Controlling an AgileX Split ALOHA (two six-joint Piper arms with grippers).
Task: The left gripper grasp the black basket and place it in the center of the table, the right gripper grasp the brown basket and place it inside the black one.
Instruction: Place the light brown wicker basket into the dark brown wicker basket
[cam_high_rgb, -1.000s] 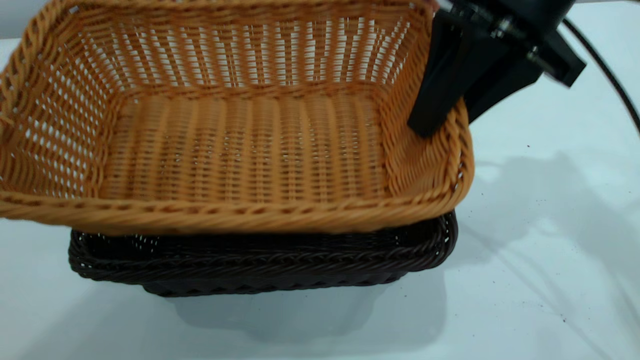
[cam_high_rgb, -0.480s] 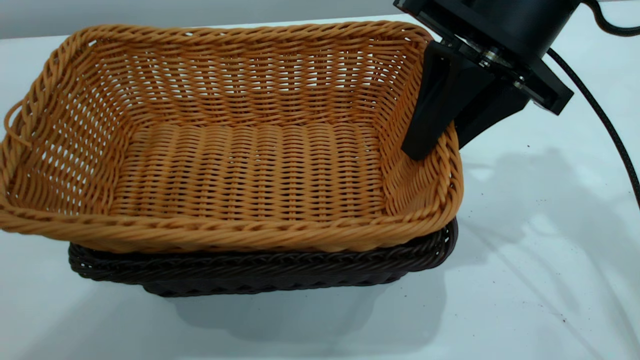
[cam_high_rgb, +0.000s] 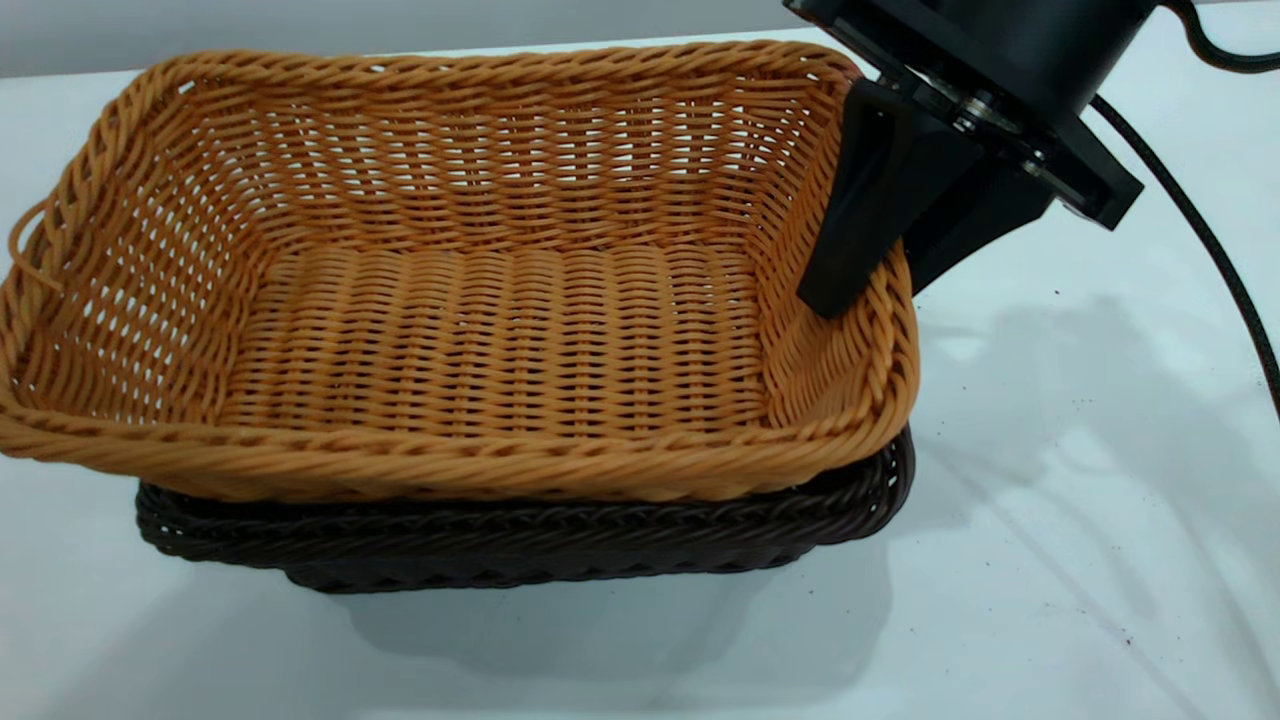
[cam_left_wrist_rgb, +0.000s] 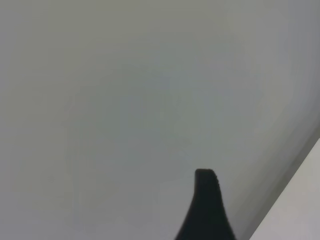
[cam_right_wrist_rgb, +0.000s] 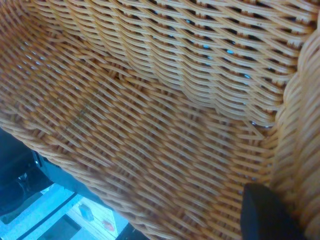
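Note:
The brown basket (cam_high_rgb: 500, 330) is held over the black basket (cam_high_rgb: 500, 545), which rests on the white table (cam_high_rgb: 1050, 500). Only the black basket's rim and front wall show below it. My right gripper (cam_high_rgb: 870, 290) straddles the brown basket's right short rim, one finger inside and one outside, shut on it. In the right wrist view the orange weave (cam_right_wrist_rgb: 150, 125) fills the picture, with one fingertip (cam_right_wrist_rgb: 265, 215) against the wall. My left gripper is outside the exterior view. Its wrist view shows only one black fingertip (cam_left_wrist_rgb: 206, 200) against a plain grey surface.
A thin black cable (cam_high_rgb: 1210, 240) runs from the right gripper across the table's right side. The brown basket's small loop (cam_high_rgb: 25, 250) sticks out at its left short side. White tabletop lies in front of and to the right of the baskets.
The right gripper has lowered the brown basket from a raised, tilted pose down over the black basket. In the last half second it only settled slightly.

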